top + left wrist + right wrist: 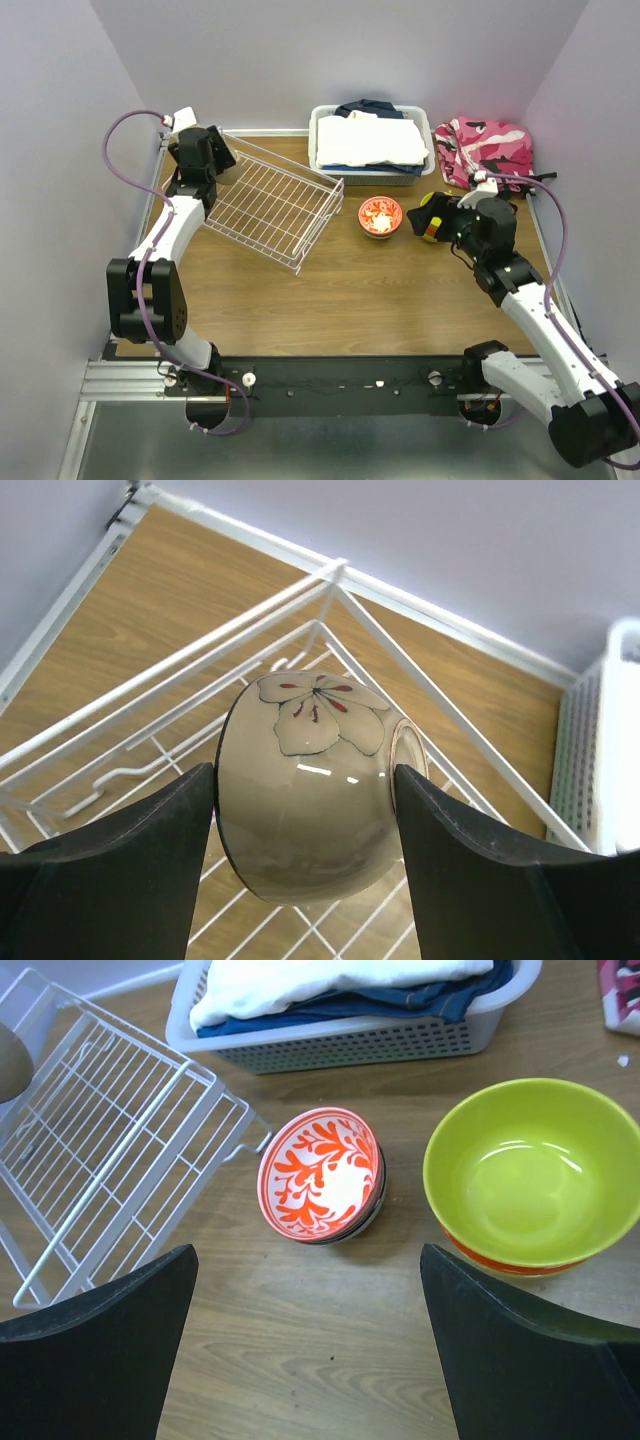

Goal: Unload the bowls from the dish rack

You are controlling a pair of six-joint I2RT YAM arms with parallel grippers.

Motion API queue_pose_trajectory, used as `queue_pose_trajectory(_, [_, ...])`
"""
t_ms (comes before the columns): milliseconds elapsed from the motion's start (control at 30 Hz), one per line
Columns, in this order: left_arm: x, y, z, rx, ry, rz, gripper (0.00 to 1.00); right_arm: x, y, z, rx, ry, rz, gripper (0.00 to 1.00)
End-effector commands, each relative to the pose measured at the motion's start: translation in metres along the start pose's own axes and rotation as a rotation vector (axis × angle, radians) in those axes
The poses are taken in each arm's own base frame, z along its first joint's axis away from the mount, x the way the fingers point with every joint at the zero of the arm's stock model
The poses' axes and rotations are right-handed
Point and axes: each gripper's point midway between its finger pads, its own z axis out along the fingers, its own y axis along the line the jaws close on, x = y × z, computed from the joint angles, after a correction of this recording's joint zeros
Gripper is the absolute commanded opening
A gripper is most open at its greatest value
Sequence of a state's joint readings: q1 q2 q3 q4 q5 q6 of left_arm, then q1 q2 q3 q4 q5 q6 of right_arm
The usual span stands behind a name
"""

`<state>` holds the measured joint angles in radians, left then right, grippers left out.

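Note:
The white wire dish rack (270, 205) lies at the back left of the table. My left gripper (305, 815) is shut on a taupe bowl (300, 790) with a painted flower, held on its side just above the rack's far left corner (330, 575). In the top view that gripper (215, 165) is over the rack's back left. The red-patterned bowl (322, 1175) sits upright to the right of the rack. A lime-yellow bowl (530, 1170) is stacked on an orange one (520, 1263). My right gripper (310, 1350) is open and empty above the table, in front of these bowls.
A white plastic bin (370, 145) of folded cloth stands at the back, right of the rack. A pink patterned cloth (490, 150) lies at the back right. The rack's far right corner is close to the red-patterned bowl.

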<state>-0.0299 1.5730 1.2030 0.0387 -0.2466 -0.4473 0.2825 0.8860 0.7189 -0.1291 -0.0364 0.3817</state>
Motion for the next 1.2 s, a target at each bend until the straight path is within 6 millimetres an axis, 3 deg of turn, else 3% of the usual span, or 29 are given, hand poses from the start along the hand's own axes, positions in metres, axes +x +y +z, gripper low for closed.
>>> queue_pose_trajectory(0, [-0.038, -0.057, -0.046, 0.151, -0.124, 0.232, 0.29, 0.007, 0.016, 0.003, -0.042, 0.129, 0.035, 1.0])
queue_pose_trajectory(200, [-0.035, -0.092, -0.089, 0.19, -0.221, 0.524, 0.29, 0.017, 0.028, 0.007, -0.08, 0.248, 0.062, 1.0])
queue_pose_trajectory(233, [-0.03, -0.105, -0.099, 0.21, -0.232, 0.555, 0.29, 0.013, 0.03, 0.007, -0.084, 0.249, 0.068, 1.0])
queue_pose_trajectory(400, [-0.021, -0.132, -0.137, 0.259, -0.303, 0.711, 0.3, 0.013, 0.036, 0.004, -0.097, 0.29, 0.085, 1.0])
queue_pose_trajectory(467, [-0.016, -0.135, -0.149, 0.258, -0.323, 0.798, 0.3, 0.007, 0.038, 0.002, -0.096, 0.283, 0.09, 1.0])
queue_pose_trajectory(500, [-0.009, -0.148, -0.161, 0.297, -0.341, 0.821, 0.3, 0.008, 0.037, 0.001, -0.085, 0.293, 0.091, 1.0])
queue_pose_trajectory(700, [0.018, -0.167, -0.201, 0.317, -0.423, 1.045, 0.3, 0.007, 0.039, -0.004, -0.07, 0.333, 0.107, 1.0])
queue_pose_trajectory(833, [0.046, -0.193, -0.238, 0.408, -0.474, 1.148, 0.3, 0.008, 0.041, -0.003, -0.069, 0.364, 0.114, 1.0])
queue_pose_trajectory(1067, [0.096, -0.214, -0.285, 0.527, -0.54, 1.31, 0.31, 0.009, 0.042, -0.004, -0.074, 0.414, 0.098, 1.0])
queue_pose_trajectory(1167, [0.119, -0.214, -0.296, 0.564, -0.54, 1.364, 0.31, 0.017, 0.043, -0.004, -0.085, 0.46, 0.089, 1.0])
